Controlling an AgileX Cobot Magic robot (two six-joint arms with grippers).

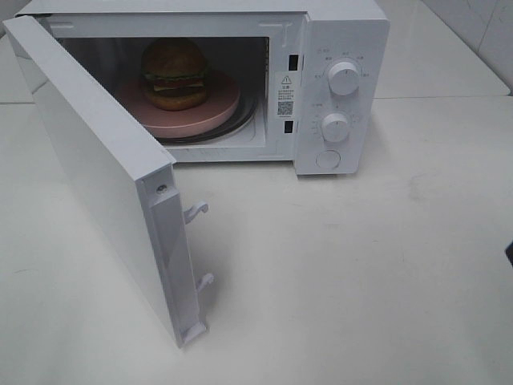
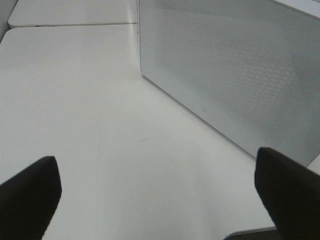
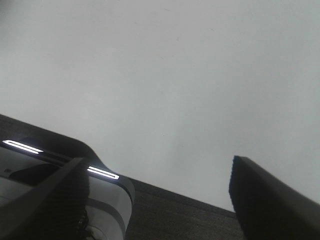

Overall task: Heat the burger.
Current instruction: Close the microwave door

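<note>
The glossy-bunned burger [image 1: 175,74] is showing green lettuce and yellow cheese, while left gripper [image 2: 156,175] and right gripper [image 3: 157,175] are gaping empty.

Left gripper [image 2: 159,200]: spread wide, empty, both dark fingers [image 2: 27,192] above the counter [image 2: 75,90], not touching it. Right gripper [image 3: 160,200]: likewise spread wide, empty, tilted toward the counter, positioned over its edge.
</note>
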